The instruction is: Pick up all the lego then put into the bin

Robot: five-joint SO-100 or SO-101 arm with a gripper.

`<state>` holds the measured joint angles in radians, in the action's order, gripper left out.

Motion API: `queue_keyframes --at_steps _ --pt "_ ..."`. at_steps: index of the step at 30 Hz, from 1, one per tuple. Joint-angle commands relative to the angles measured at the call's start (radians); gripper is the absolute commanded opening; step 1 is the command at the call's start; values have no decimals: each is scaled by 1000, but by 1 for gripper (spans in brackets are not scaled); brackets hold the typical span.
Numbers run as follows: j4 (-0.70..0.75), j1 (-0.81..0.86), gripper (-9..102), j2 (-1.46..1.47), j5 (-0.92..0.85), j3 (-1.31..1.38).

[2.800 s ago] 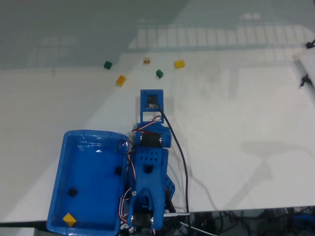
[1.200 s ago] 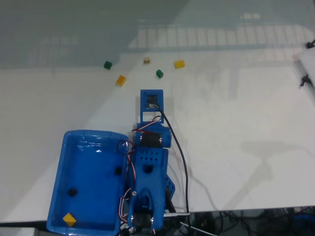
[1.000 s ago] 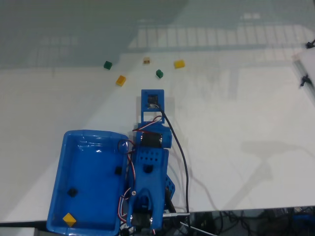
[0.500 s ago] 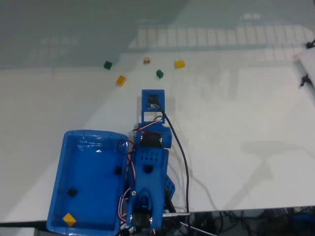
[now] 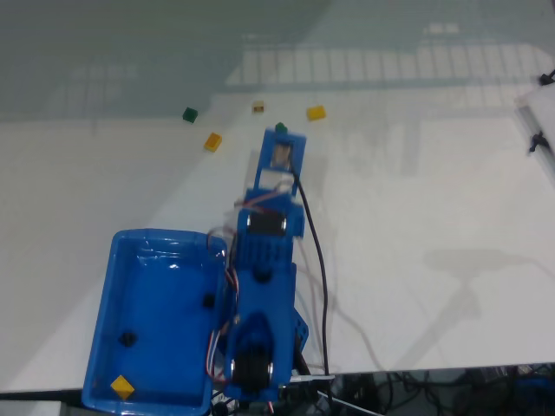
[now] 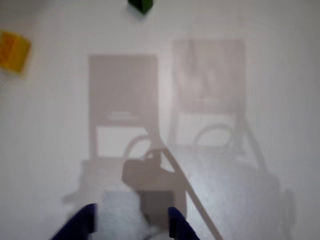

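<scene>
Several lego bricks lie on the white table in the fixed view: a dark green one (image 5: 189, 113), an orange-yellow one (image 5: 212, 141), a tan one (image 5: 258, 107), a yellow one (image 5: 316, 112) and a second dark green one (image 5: 280, 128) at the tip of the blue arm's wrist head (image 5: 282, 156). The wrist view shows my gripper (image 6: 131, 225) open and empty above bare table, with a green brick (image 6: 142, 5) at the top edge and a yellow brick (image 6: 12, 50) at the far left. The blue bin (image 5: 160, 282) at the lower left holds a yellow brick (image 5: 122, 386) and two dark ones.
The arm's base and a black cable (image 5: 321, 286) stand just right of the bin. The table's front edge runs along the bottom of the fixed view. Some hardware (image 5: 538, 139) sits at the right edge. Shadows of the arm fall on the table under the gripper.
The arm has stretched forward, away from the bin. Its wrist head has moved up to the dark green brick nearest it. The bricks and the bin have not moved.
</scene>
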<state>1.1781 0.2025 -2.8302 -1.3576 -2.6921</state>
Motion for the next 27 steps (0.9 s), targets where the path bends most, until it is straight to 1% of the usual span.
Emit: queue_keyframes --at_steps 1,2,3,7,12,21,27 --pt "-63 -8 30 233 89 262" --pt "-91 -8 34 314 138 327" --pt "-109 -8 35 391 183 390" --pt "-176 -5 35 653 364 545" --pt "-252 5 34 919 515 690" --pt "-242 6 33 1318 744 1080" --pt "-176 -2 31 1460 816 1241"
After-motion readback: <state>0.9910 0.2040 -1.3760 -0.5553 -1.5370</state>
